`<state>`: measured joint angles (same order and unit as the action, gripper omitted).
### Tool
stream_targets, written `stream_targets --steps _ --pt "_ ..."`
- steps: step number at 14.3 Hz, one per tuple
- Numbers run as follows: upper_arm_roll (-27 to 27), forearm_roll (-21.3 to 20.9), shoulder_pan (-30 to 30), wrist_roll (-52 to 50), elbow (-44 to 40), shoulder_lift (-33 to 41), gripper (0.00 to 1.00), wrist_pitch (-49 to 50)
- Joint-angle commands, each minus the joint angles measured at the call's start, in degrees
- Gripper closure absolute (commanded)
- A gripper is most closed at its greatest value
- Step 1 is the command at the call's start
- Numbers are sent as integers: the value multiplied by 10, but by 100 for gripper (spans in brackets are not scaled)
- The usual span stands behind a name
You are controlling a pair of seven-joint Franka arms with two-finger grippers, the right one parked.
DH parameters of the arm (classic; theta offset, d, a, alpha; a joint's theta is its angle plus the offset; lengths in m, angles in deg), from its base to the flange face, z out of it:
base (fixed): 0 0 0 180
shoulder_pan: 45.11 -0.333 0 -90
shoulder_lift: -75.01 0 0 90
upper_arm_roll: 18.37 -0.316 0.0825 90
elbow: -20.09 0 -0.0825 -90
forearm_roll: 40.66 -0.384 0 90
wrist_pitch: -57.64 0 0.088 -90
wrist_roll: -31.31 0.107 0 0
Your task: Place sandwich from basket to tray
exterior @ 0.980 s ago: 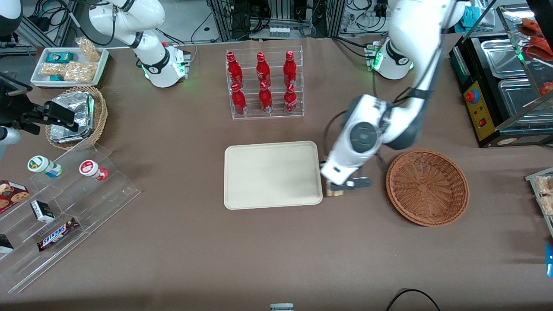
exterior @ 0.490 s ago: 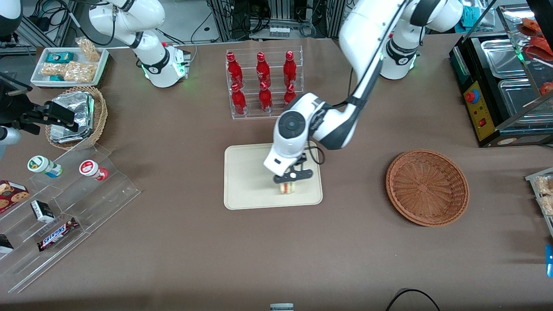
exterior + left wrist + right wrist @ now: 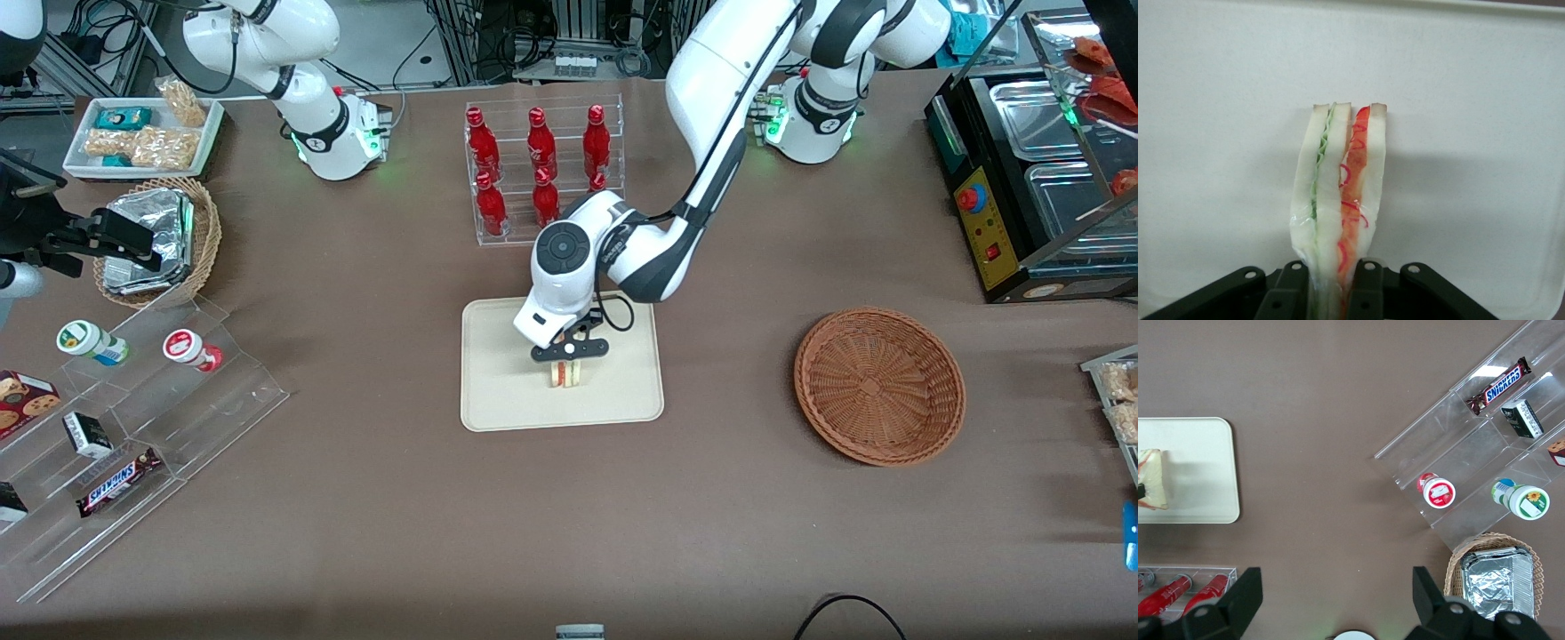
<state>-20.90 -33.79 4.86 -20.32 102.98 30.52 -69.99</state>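
Note:
My left gripper [image 3: 568, 356] hangs over the cream-beige tray [image 3: 498, 391], shut on the sandwich [image 3: 567, 375]. In the left wrist view the gripper [image 3: 1331, 293] pinches the clear-wrapped wedge of the sandwich [image 3: 1338, 187] between its black fingers [image 3: 1288, 290]; white bread, a green layer and an orange-red layer show, with the tray [image 3: 1218, 133] right beneath. The sandwich [image 3: 1153, 480] also shows over the tray [image 3: 1205, 473] in the right wrist view. The reddish-brown wicker basket [image 3: 878, 384] stands toward the working arm's end of the table, with nothing in it.
A clear rack of red bottles [image 3: 542, 169] stands farther from the front camera than the tray. Toward the parked arm's end are a clear stepped display [image 3: 133, 427] with snacks, a tan basket of foil packs [image 3: 160, 240] and a white snack tray [image 3: 142, 133].
The left arm has carried the sandwich from beside the tray's edge on the basket's side to over the tray, shifting further toward the tray's middle in the last half second.

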Motion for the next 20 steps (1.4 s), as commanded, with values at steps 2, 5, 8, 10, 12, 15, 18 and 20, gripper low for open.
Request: stream_targets --steps 2,5,8,10,12,15,18,20 --pt "-7 9 16 -71 -24 -26 37 -19" --pt "-10 6 14 -69 -25 -15 0 -14" --pt "-12 -1 15 -67 -19 33 0 22" --pt "-24 -3 10 -61 -15 79 0 93" --pt "-68 -5 10 -45 3 123 0 171" --pt "-85 -4 -36 42 46 165 0 209" --pt "-85 -5 -93 132 119 229 0 208" --pt "-85 -5 -131 208 162 272 0 210"
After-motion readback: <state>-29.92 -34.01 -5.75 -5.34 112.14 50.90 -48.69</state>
